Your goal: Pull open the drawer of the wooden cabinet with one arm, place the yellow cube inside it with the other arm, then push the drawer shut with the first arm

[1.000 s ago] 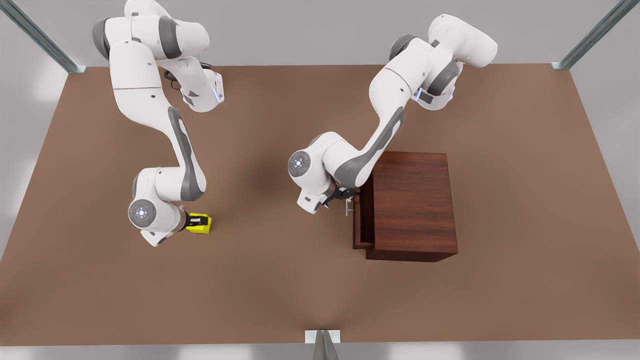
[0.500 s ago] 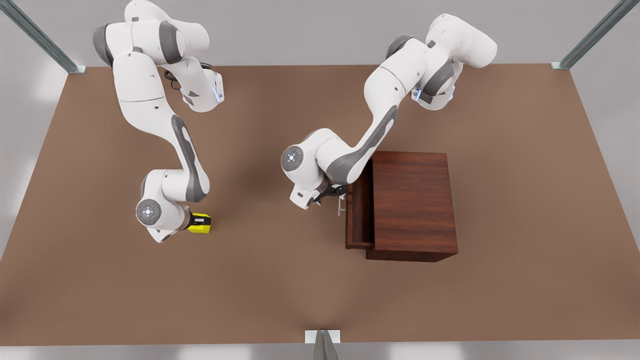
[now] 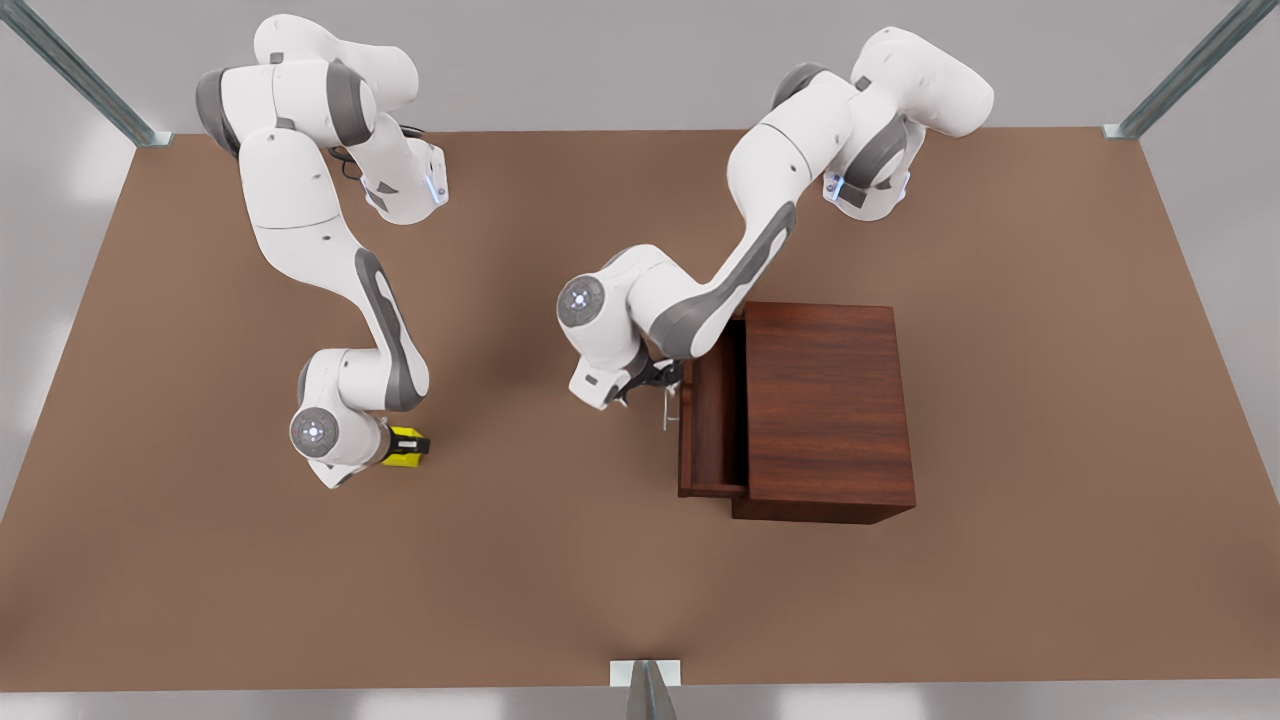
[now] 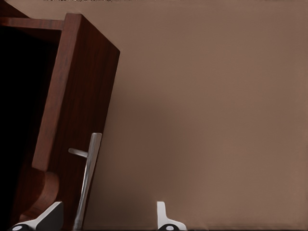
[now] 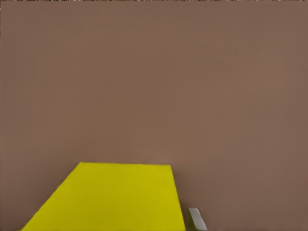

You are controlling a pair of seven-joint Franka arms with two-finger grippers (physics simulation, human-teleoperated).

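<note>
Right gripper (image 3: 398,446) at the front view's left, jaws clamped on the yellow cube (image 3: 408,447), cube on the worktop (image 3: 540,560). Left gripper (image 3: 655,385) at the handle (image 3: 667,408), jaws spread around the bar. Drawer (image 3: 712,425) partly out of the wooden cabinet (image 3: 825,410).

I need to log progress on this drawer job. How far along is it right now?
Partly done: the drawer is pulled part-way out of the wooden cabinet. In hand: the left gripper is at the drawer's handle, and the right gripper is on the yellow cube, which sits low at the table, far from the cabinet. Left: carrying the cube in and pushing the drawer shut.
</note>
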